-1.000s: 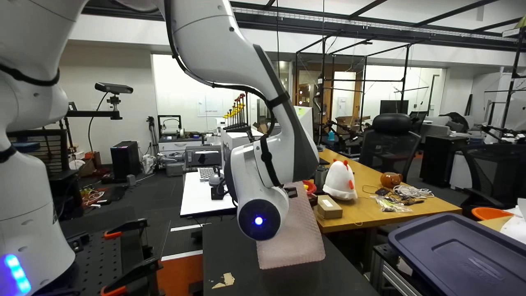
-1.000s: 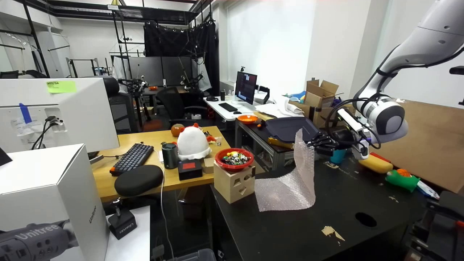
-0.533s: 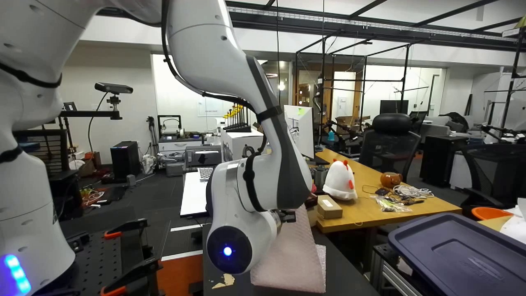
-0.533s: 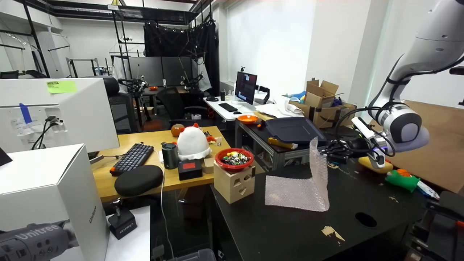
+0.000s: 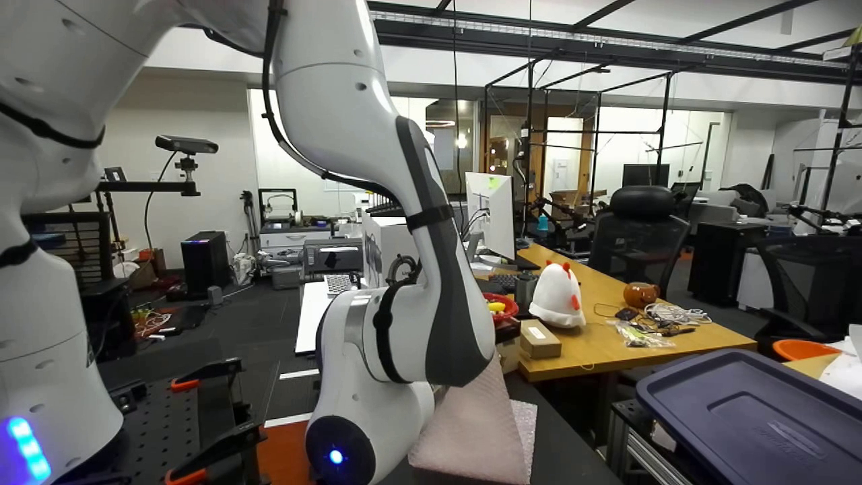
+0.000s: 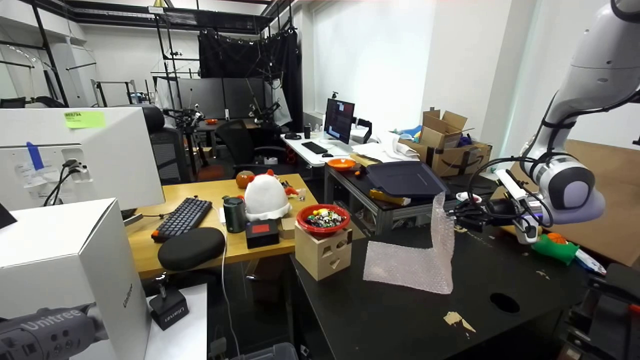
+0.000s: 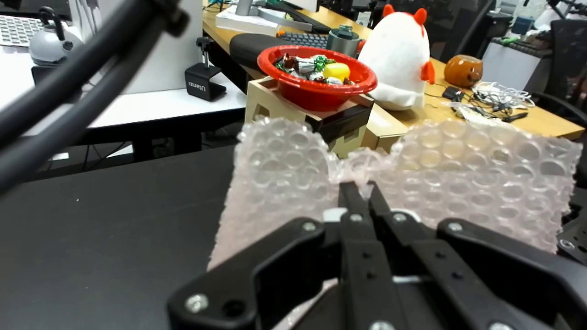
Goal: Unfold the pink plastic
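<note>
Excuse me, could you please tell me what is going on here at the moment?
A robot arm is handling a sheet of pink bubble wrap, which it is meant to unfold. In the wrist view, its end effector is closed on the sheet's edge. In an exterior view, that side stands up from the black table while another part lies flat on it, near a wooden box topped by a red bowl. The sheet is not yet spread flat.
</note>
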Action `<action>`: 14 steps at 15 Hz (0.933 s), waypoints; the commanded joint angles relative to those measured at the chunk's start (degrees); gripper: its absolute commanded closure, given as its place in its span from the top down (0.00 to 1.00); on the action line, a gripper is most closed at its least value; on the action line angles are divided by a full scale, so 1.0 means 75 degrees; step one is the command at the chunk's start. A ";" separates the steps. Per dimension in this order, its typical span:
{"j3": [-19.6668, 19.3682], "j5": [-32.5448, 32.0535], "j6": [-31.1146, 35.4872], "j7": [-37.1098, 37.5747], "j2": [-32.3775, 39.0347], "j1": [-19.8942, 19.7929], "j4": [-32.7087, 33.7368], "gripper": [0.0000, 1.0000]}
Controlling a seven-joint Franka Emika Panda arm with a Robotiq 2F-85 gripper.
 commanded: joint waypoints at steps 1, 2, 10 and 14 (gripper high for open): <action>-0.0403 0.0270 0.0025 -0.0086 -0.0239 0.0290 -0.0445 0.01; -0.0500 0.0273 0.0149 -0.0055 -0.0323 0.0352 -0.0546 0.01; -0.1080 0.0226 0.1767 -0.0078 -0.1397 0.0932 -0.1317 0.01; -0.0888 0.0090 0.1730 -0.0217 -0.1770 0.1066 -0.1179 0.01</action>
